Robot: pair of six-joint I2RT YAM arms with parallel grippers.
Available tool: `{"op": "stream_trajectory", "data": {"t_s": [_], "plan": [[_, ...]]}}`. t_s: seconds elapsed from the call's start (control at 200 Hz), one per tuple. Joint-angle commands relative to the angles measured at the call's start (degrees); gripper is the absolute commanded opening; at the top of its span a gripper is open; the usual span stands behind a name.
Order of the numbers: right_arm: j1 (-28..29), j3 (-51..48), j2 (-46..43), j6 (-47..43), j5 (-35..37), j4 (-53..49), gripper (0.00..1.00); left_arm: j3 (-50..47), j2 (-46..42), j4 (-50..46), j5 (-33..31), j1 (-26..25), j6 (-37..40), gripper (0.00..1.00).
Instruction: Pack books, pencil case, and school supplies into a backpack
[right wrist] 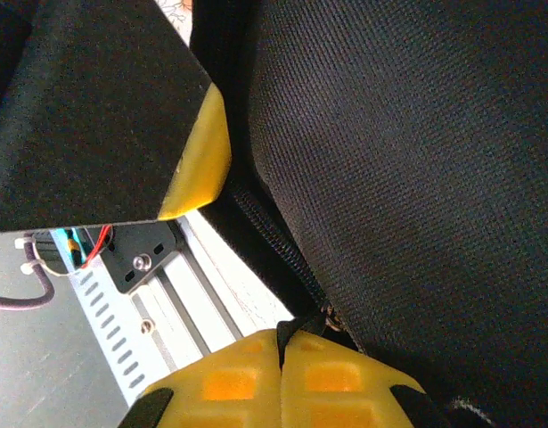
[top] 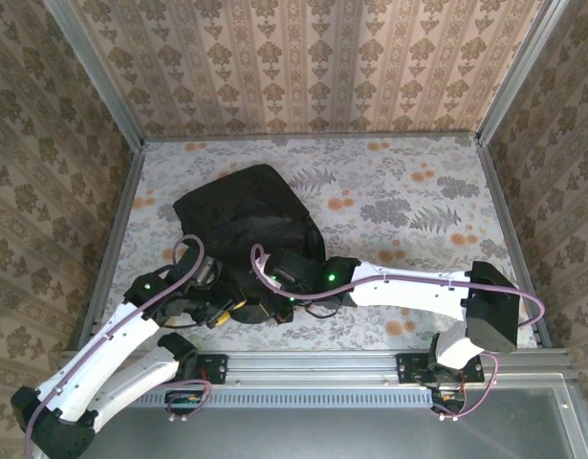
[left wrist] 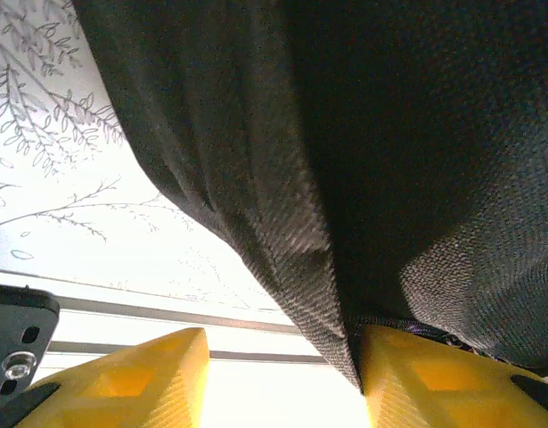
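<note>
The backpack [right wrist: 416, 134] is matt woven cloth (coarse).

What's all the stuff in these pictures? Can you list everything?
backpack: one, black, lying left of the table's middle
zip: one, black, along the backpack's edge
table: one, pale flowery cover with orange spots, under everything
walls: three, brown patterned, around the table
rail: one, silver, table's near edge
left arm and right arm: two, white, reaching to the backpack
left gripper: one, yellow fingers, open, at the backpack's fabric
right gripper: one, yellow fingers, shut, by the zip
</note>
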Motion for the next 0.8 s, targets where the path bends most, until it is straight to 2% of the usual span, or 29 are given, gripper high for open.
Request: {"op": "stream_trajectory", "data": {"t_s": [0.0, 0.215, 0.425, 0.51, 0.61, 0.795], "plan": [[1.35, 3.10, 0.99, -0.26, 1.32, 2.87, 0.00, -0.03, -1.14, -3.94, -1.66, -0.70, -4.54, 0.48], [2.92, 2.49, 0.95, -1.43, 3.30, 1.25, 0.00, -3.66, 1.18, 3.25, -3.23, -0.61, -5.85, 0.48], [3.62, -0.28, -1.00, -1.20, 4.65, 0.07, 0.00, -3.05, 4.07, 5.89, -5.97, -0.13, -4.25, 0.55], [3.86, -1.87, -2.08, -0.61, 5.38, -0.17, 0.00, -3.53, 4.60, 6.46, -6.14, 0.31, -3.54, 0.38], [3.97, -3.05, -2.82, 0.40, 6.68, -1.60, 0.00, -3.84, 4.65, 5.98, -6.51, 1.42, -2.96, 0.00], [4.32, -4.39, -4.62, 1.45, 9.93, -5.47, 0.00, -1.80, 4.36, 3.38, -8.14, 2.77, -0.46, 0.00]]}}
